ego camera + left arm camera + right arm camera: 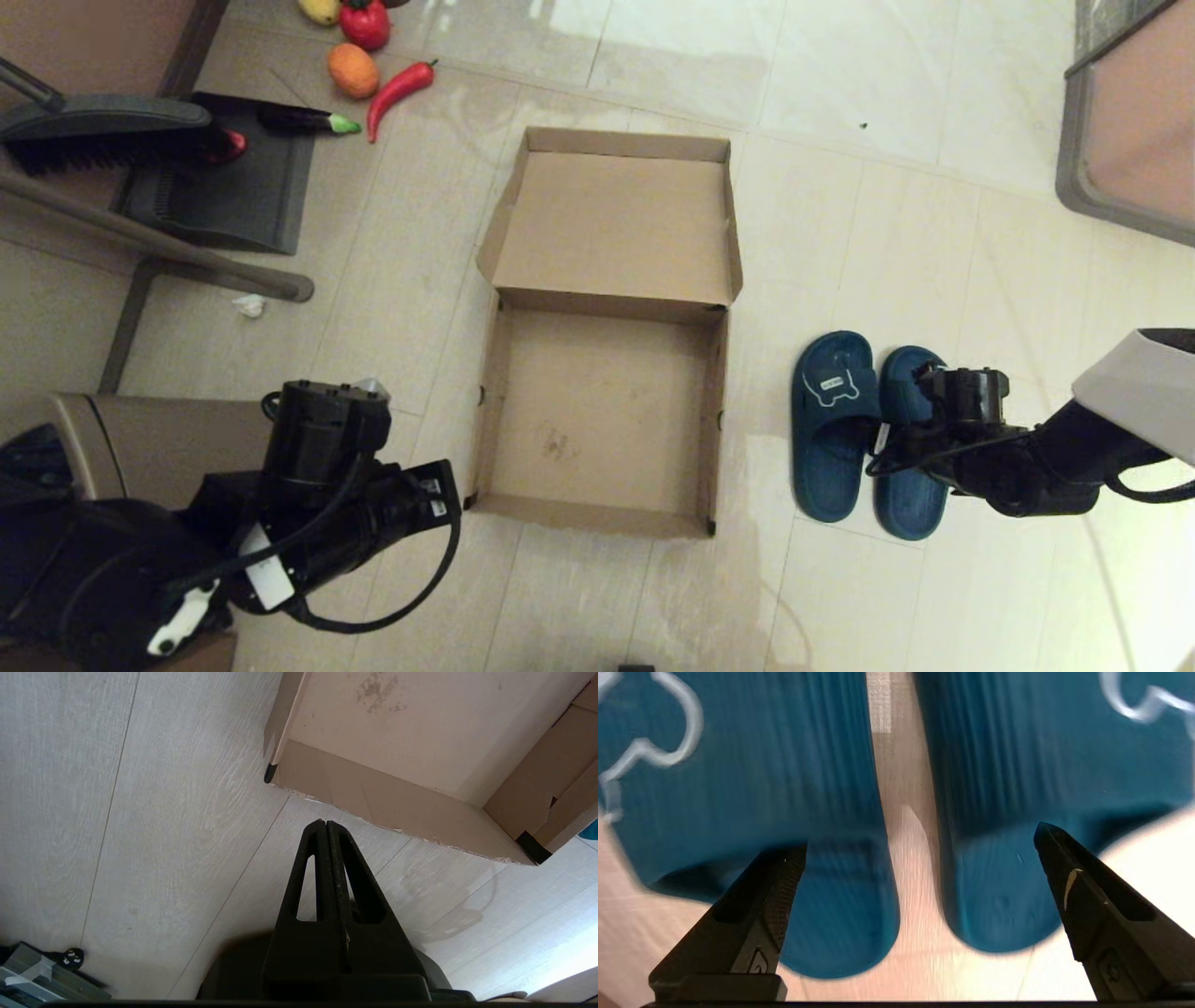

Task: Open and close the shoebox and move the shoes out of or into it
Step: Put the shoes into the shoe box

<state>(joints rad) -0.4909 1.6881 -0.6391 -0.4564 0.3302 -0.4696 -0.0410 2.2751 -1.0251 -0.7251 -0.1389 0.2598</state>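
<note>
The brown cardboard shoebox (597, 518) lies open on the floor, its flap lid (611, 224) folded back flat and its inside empty. To its right the two teal-blue shoes (831, 429) sit side by side on the tiles, apart from the box. My right gripper (901, 439) hovers over them, open. In the right wrist view its fingertips (1041, 833) straddle both shoes (784, 765) without touching, and my right gripper (920, 840) holds nothing. My left gripper (446, 490) is shut and empty, just outside the box's near left corner. The left wrist view shows my left gripper (325, 823) short of the box's front wall (397, 802).
Toy vegetables lie at the far left: a red pepper (364, 23), an orange (353, 71), a chilli (401, 86). A dark dustpan (224, 187) and brush (103, 131) sit beside them. A framed panel (1120, 140) stands at the far right. A paper scrap (249, 305) lies left of the box.
</note>
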